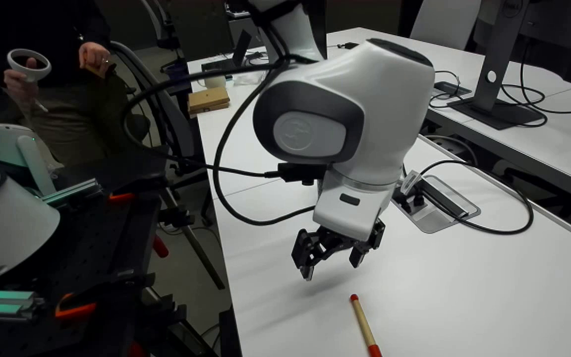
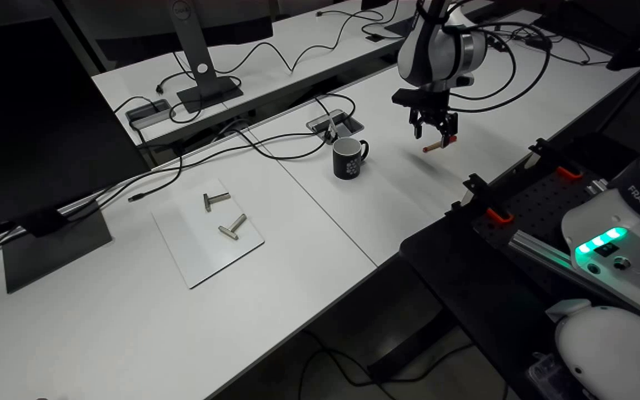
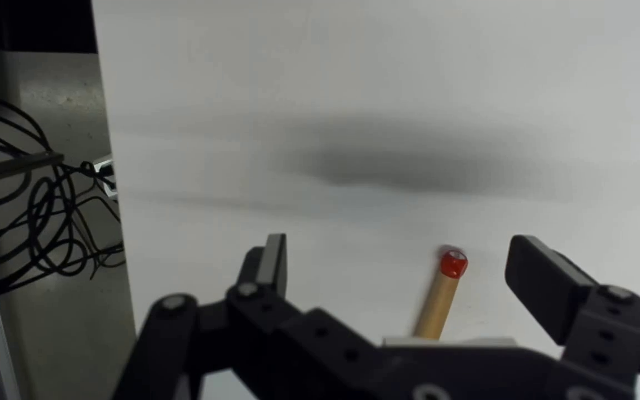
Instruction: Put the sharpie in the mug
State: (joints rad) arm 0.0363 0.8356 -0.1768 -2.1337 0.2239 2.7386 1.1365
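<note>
My gripper (image 1: 332, 267) hangs above the white table, its two fingers wide apart with nothing held. The sharpie (image 1: 363, 322), tan with red ends, lies flat on the tabletop below and beside the gripper. In the wrist view one red end of the sharpie (image 3: 436, 305) shows between the open fingers, lower down on the table; the rest of the pen is hidden behind the gripper's body. The black mug (image 2: 346, 164) stands upright on the table in an exterior view, some way off from the gripper, its pale inside facing up. No mug shows in the wrist view.
Behind the mug, a socket box (image 2: 335, 125) with black cables is set into the table. A white board (image 2: 203, 255) carries two T-shaped metal pieces. A large monitor (image 2: 36, 128) stands beyond. The table's edge (image 3: 114, 183) drops off at left in the wrist view.
</note>
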